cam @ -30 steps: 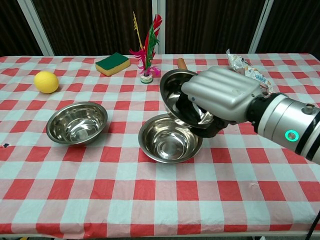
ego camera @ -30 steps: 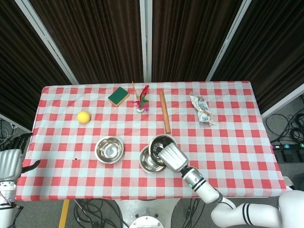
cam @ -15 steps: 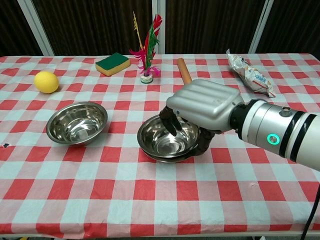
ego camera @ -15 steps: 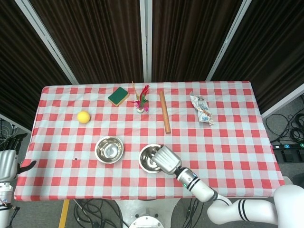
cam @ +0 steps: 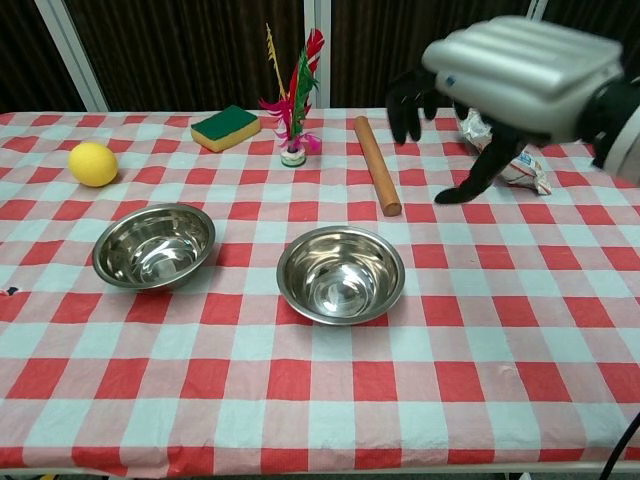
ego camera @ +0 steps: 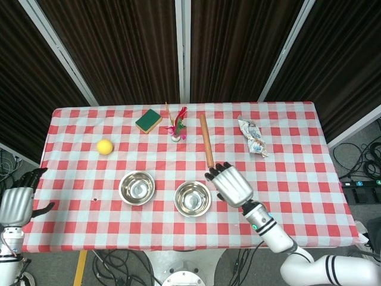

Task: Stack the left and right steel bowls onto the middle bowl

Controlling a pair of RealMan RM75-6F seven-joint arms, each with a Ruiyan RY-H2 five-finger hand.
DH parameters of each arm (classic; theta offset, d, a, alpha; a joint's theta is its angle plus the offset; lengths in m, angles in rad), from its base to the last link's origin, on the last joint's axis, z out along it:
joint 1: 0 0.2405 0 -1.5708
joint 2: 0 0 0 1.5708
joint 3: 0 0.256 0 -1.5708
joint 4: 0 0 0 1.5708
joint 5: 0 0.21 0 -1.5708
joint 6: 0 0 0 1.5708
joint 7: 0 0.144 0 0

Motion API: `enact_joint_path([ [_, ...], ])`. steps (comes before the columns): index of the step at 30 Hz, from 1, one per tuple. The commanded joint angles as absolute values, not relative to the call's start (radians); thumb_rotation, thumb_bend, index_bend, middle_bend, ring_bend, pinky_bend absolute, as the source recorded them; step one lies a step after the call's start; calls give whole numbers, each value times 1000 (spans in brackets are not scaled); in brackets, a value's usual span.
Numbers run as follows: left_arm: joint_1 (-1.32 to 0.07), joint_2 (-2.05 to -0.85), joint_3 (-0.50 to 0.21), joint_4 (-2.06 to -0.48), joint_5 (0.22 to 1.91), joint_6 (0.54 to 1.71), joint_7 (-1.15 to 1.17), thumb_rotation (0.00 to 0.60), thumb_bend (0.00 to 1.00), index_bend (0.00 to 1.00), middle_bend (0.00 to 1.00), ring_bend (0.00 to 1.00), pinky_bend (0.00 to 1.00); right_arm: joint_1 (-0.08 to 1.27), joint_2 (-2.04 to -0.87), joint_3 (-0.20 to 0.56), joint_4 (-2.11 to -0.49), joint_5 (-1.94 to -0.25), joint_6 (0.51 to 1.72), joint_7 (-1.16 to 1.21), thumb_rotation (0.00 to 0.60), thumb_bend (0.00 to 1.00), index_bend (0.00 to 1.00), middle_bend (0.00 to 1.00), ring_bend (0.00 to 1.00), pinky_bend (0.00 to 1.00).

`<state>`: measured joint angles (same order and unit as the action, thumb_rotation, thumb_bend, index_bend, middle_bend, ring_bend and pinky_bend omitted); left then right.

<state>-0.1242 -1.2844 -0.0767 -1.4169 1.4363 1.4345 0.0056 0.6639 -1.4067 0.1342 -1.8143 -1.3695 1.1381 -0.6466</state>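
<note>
No readable writing on snack packet [ego camera: 252,136], partly hidden in chest view; right hand [ego camera: 232,186] spread, empty, beside stacked bowls [ego camera: 192,198]; left hand [ego camera: 16,205] off-table, grip unclear.

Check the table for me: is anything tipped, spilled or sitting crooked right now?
Nothing stands out. The middle bowl stack sits level and nested, the left steel bowl is upright, and the rolling pin lies flat. The right hand hovers empty above the table.
</note>
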Motion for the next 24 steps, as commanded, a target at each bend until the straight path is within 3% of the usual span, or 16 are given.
enact_joint_path([
  [1,-153,-1285,-53,-1449,1474,1396,45,600,152,198,281,210,359,612,-1327,172,-1859,-1374,1213,-573,600,0,421,423,332,359],
  [11,-276,-1299,9,-1635,1636,1259,281,600,154,198,281,210,360,541,-1210,213,-1859,-1361,1297,-420,600,0,416,416,321,358],
  [16,-354,-1350,9,-1645,1644,1142,350,600,155,198,281,211,361,518,-1174,235,-1858,-1341,1322,-375,600,1,415,416,321,355],
  [24,-442,-1421,-3,-1595,1670,1059,401,600,156,198,281,211,361,497,-1155,251,-1827,-1314,1333,-314,600,0,413,416,321,355],
])
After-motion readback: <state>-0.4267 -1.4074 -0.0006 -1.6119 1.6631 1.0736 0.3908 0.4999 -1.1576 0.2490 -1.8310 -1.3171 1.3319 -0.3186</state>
